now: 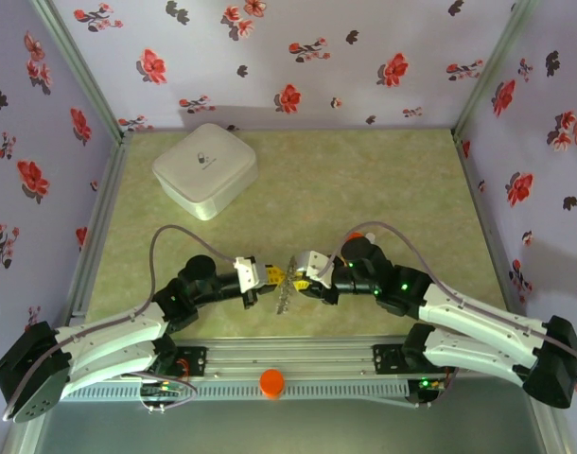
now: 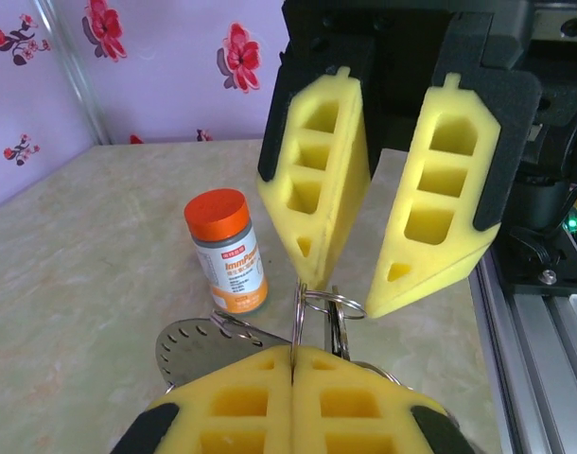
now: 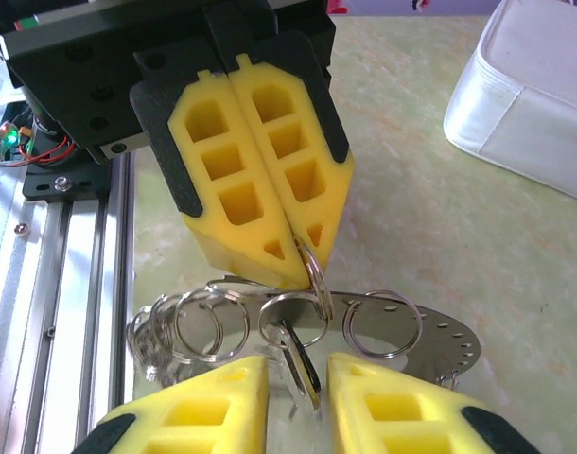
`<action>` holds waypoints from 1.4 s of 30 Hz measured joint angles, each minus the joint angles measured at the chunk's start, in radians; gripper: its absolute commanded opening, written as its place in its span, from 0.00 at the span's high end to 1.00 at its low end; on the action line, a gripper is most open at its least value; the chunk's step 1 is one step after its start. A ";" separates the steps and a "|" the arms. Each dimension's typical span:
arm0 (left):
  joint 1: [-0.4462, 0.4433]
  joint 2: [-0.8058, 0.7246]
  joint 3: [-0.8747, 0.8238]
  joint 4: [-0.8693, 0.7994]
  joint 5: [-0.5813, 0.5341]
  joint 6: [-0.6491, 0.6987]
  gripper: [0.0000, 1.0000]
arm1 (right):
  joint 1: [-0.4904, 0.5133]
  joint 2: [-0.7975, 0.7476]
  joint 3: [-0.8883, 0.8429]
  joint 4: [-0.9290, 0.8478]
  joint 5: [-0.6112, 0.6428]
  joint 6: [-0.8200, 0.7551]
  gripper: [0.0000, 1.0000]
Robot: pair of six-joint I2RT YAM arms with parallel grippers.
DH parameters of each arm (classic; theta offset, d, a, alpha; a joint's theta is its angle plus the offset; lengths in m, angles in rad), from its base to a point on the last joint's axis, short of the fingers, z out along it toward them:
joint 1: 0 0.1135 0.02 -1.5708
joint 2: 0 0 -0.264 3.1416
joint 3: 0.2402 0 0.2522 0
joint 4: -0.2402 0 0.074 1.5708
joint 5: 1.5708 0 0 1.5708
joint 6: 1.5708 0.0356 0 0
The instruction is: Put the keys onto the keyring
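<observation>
We find both pincers meeting at the near middle of the bench [image 1: 364,189]. The left pincer [image 2: 293,355] is closed on the rim of the keyring [image 2: 298,317], which it holds upright. A key [image 3: 301,364] sits just below that ring, in the gap of the right pincer [image 2: 345,288], whose fingers stand apart. A perforated plate [image 3: 449,336] lies under the linked rings. A bottle [image 2: 227,251] stands near, on the far side.

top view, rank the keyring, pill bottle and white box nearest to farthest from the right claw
From the right claw:
1. keyring, at its tips, between the arms
2. pill bottle, just behind the right arm
3. white box, far back left
</observation>
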 measured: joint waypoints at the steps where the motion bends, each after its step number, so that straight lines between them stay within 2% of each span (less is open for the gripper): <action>1: 0.000 0.000 -0.001 0.005 -0.001 -0.003 1.00 | 0.000 0.005 0.000 0.000 0.000 0.000 0.77; 4: 0.000 -0.001 -0.002 0.013 -0.003 -0.011 1.00 | 0.000 0.019 0.000 0.000 0.002 0.000 0.78; 8: 0.000 -0.001 -0.002 0.024 -0.003 -0.014 1.00 | 0.000 0.031 0.000 0.000 0.002 0.001 0.90; 14: 0.000 -0.008 -0.010 0.031 -0.003 -0.014 1.00 | 0.000 0.030 0.007 -0.012 0.014 -0.011 0.99; 24: 0.000 -0.009 -0.010 0.024 0.005 -0.021 1.00 | 0.007 0.100 0.040 -0.050 0.040 -0.054 1.00; 26: 0.000 -0.009 -0.010 0.020 0.005 -0.020 1.00 | 0.008 0.104 0.040 -0.055 0.040 -0.057 0.98; 30: 0.000 -0.009 -0.010 0.019 0.013 -0.019 1.00 | 0.008 0.088 0.040 -0.064 0.053 -0.068 0.80; 31: 0.000 -0.010 -0.010 0.019 0.015 -0.019 1.00 | 0.008 0.074 0.040 -0.068 0.061 -0.073 0.78; 37: -0.001 -0.008 -0.010 0.019 0.027 -0.016 1.00 | 0.007 -0.023 0.039 -0.066 0.068 -0.075 0.73; 42: -0.001 0.005 -0.008 0.019 0.043 -0.013 1.00 | 0.006 -0.022 0.037 -0.026 0.027 -0.068 0.72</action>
